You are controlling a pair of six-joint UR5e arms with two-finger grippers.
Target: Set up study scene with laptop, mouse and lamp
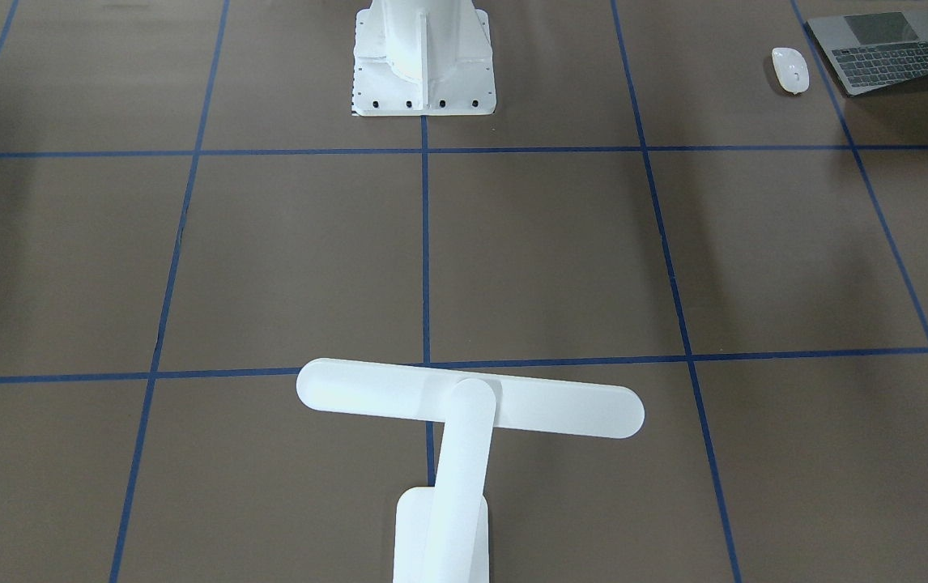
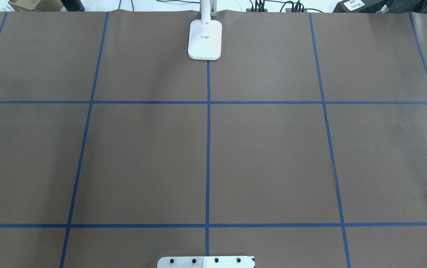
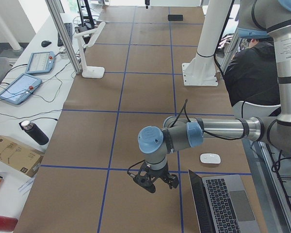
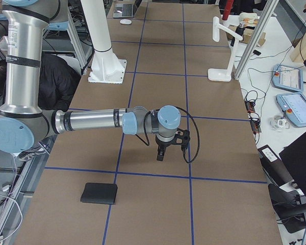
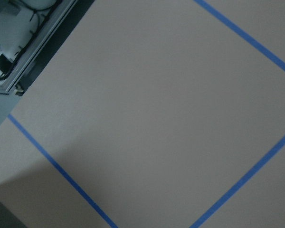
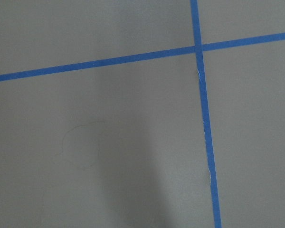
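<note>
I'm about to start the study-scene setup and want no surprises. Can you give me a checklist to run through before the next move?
1. Laptop open, resting on the table: ok.
2. Mouse beside the laptop, not touching it: ok.
3. Lamp upright at the table's far edge from the robot: ok.
4. Left gripper fingers open: ok.
5. Right gripper fingers open: ok.

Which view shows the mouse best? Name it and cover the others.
Exterior front-facing: the mouse lies unobstructed, seen from above, beside the laptop. Exterior left shows it small and oblique; exterior right, a distant speck. Overhead and both wrist views miss it.
</note>
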